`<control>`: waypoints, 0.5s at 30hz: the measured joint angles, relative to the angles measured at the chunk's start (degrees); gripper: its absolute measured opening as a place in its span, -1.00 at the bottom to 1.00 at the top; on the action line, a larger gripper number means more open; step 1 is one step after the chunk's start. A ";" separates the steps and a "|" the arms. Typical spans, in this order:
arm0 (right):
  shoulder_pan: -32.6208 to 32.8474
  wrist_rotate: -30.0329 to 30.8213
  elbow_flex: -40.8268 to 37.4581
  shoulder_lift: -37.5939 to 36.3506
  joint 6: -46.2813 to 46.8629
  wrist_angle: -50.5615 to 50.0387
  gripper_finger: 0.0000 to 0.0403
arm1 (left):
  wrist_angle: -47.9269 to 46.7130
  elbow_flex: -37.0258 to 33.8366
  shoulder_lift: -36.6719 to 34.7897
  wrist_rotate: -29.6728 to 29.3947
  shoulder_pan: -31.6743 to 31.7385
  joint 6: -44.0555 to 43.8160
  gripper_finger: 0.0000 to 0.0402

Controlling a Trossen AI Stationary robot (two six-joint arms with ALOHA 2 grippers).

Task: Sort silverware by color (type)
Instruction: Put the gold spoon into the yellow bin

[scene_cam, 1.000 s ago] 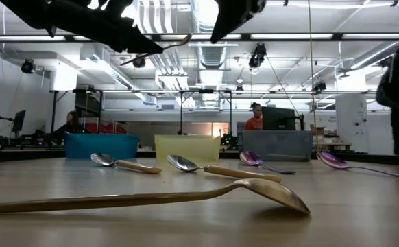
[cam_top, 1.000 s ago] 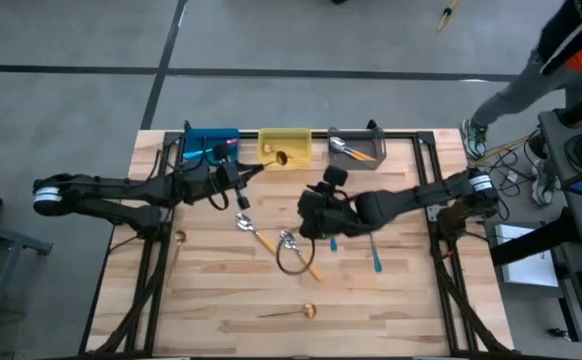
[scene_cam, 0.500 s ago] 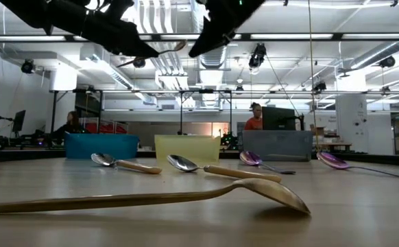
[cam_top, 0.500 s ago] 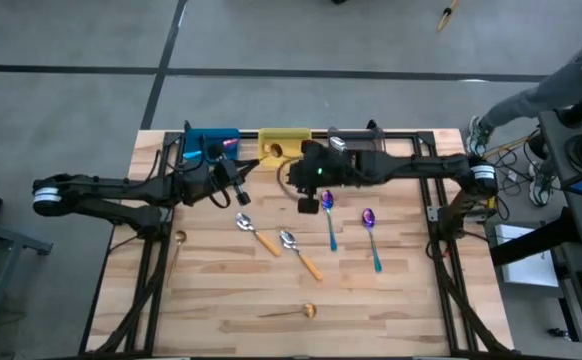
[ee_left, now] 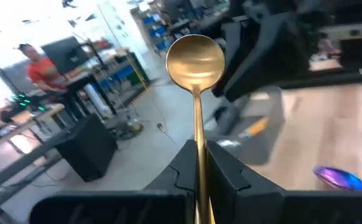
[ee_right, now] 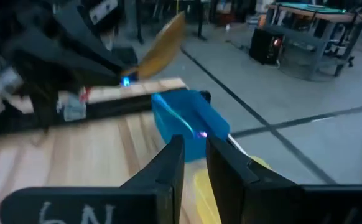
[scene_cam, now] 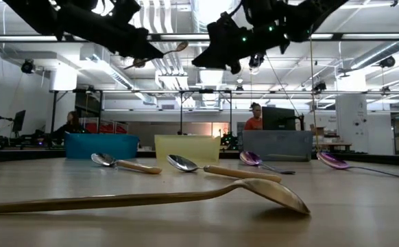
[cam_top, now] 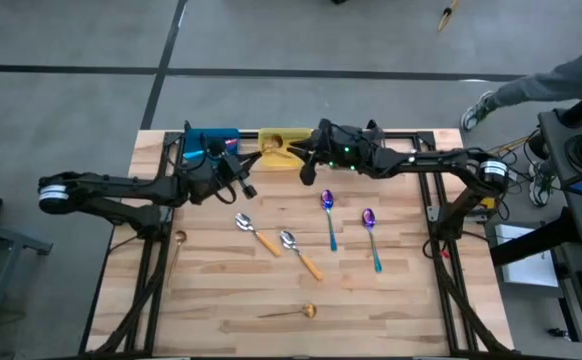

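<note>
Two orange-handled spoons, two purple, three gold

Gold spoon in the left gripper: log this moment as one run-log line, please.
left gripper: shut on gold spoon, raised | right gripper: nothing between fingers, above yellow bin | table: four handled spoons, two gold
</note>
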 joint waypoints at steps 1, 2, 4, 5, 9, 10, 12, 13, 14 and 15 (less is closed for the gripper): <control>-0.24 -0.05 -0.72 0.47 1.91 2.24 -0.68 | 1.76 0.00 1.01 -1.07 0.44 0.67 -1.00; -0.30 -0.10 -1.17 0.92 3.67 3.87 -0.65 | 3.31 0.00 1.96 -2.35 0.88 1.47 -1.00; -0.61 -0.12 -1.53 1.37 6.50 5.13 -0.56 | 5.71 0.02 3.66 -4.77 1.80 3.59 -1.00; -0.65 -0.10 -1.55 1.47 7.76 5.58 -0.51 | 6.79 0.12 4.54 -5.43 2.23 4.25 -1.00; -1.02 0.11 0.11 2.37 11.77 6.77 -0.25 | 7.56 1.32 8.05 -5.71 3.83 4.75 -1.00; -1.10 0.12 0.92 2.72 12.42 6.71 -0.18 | 7.58 1.80 8.85 -5.71 4.11 4.73 -1.00; -1.23 0.12 2.65 3.60 13.68 6.65 -0.06 | 7.65 2.88 10.54 -5.71 4.26 4.46 -1.00; -1.30 0.18 3.70 4.17 14.24 6.70 0.00 | 7.64 3.38 11.28 -5.93 4.30 4.34 -1.00; -1.45 0.52 4.47 4.69 14.53 6.57 0.04 | 7.66 3.84 11.88 -6.53 4.31 4.25 -1.00; -1.50 0.80 5.32 5.30 14.64 6.20 0.08 | 7.67 4.41 12.44 -6.70 4.33 4.23 -1.00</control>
